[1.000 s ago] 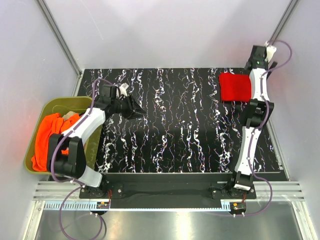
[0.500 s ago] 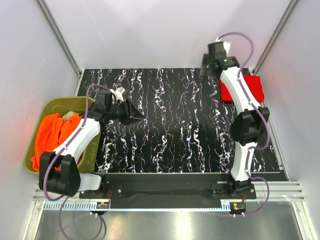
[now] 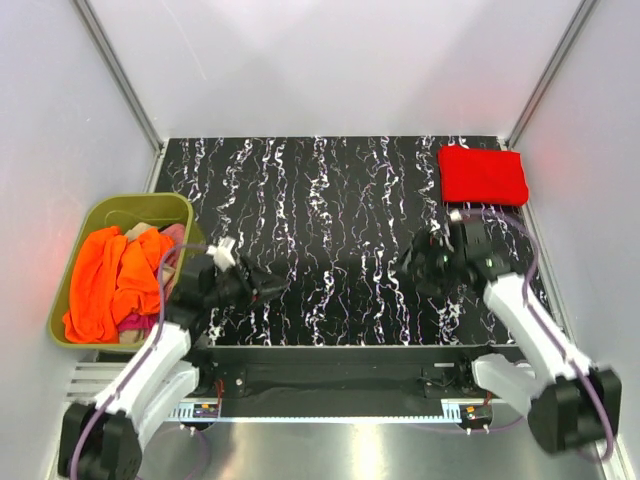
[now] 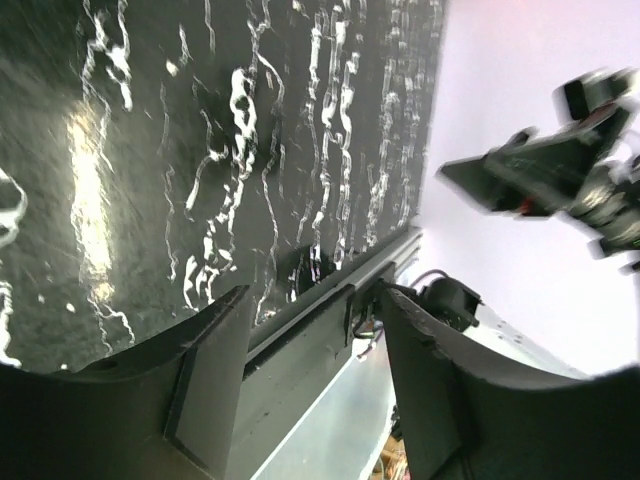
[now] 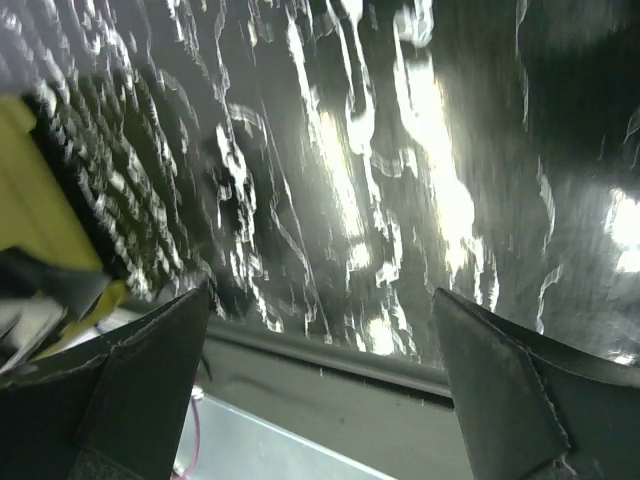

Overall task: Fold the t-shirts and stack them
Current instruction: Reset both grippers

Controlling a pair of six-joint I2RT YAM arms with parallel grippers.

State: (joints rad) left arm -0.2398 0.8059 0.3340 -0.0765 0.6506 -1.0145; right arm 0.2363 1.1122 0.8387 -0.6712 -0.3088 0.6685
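A folded bright red t-shirt (image 3: 483, 175) lies flat at the table's back right corner, with no gripper near it. An orange t-shirt (image 3: 112, 280) is crumpled in the olive tub (image 3: 95, 212) on top of magenta (image 3: 135, 322) and beige cloth (image 3: 150, 232). My left gripper (image 3: 268, 290) hangs low over the near left of the table, just right of the tub. In the left wrist view its fingers (image 4: 215, 370) stand apart around nothing. My right gripper (image 3: 418, 268) is over the near right, wide open and empty, its fingers (image 5: 150, 370) far apart.
The black marbled table (image 3: 330, 200) ends in a metal rail (image 3: 330, 355) at the near edge. White walls close in the back and both sides. The tub's wall (image 5: 40, 210) shows at the left of the right wrist view.
My right arm has swung back from the red t-shirt to the near right of the table. The left arm has drawn back toward the near edge, and its jaws are still open.
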